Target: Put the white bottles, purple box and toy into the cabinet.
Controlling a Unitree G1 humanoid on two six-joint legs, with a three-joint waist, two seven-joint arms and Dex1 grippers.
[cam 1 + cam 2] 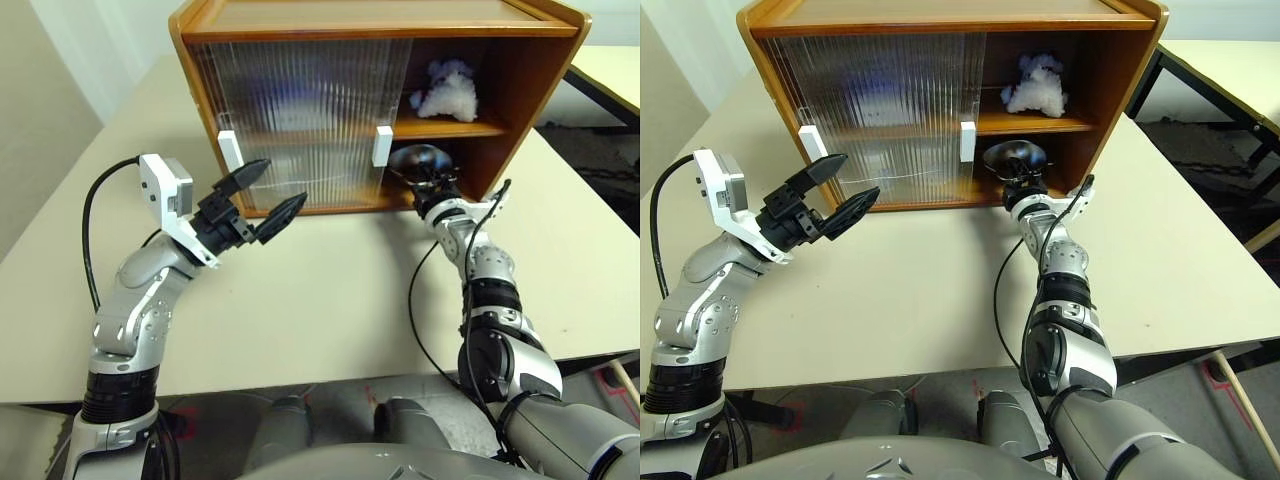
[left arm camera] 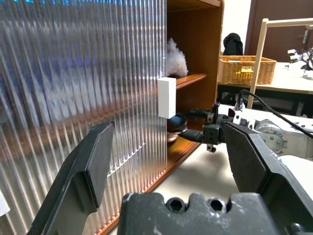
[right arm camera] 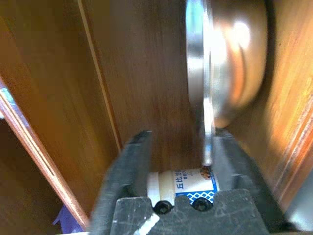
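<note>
Inside the lower shelf: the right gripper (image 1: pixel 428 182) reaches into the open side of the cabinet (image 1: pixel 520 90), beside a steel bowl (image 3: pixel 230 68) standing upright.
Right gripper state: the steel bowl's rim lies between its fingers; they look loosened around it, and I cannot tell if they still press it.
Left gripper state: the left gripper (image 1: pixel 262 192) is spread wide and empty, hovering before the ribbed sliding door (image 2: pixel 83 88), near the white handle (image 2: pixel 167 97).
Toy: the toy (image 1: pixel 446 91) already sits on the upper shelf, above the right gripper.
Purple box: a small purple shape shows low in the right wrist view; I cannot say what it is.
Progress: I judge the toy done and the steel bowl just being placed; the rest is uncertain.
Writing: the bottle label has blue print with small characters, too small to read.
</note>
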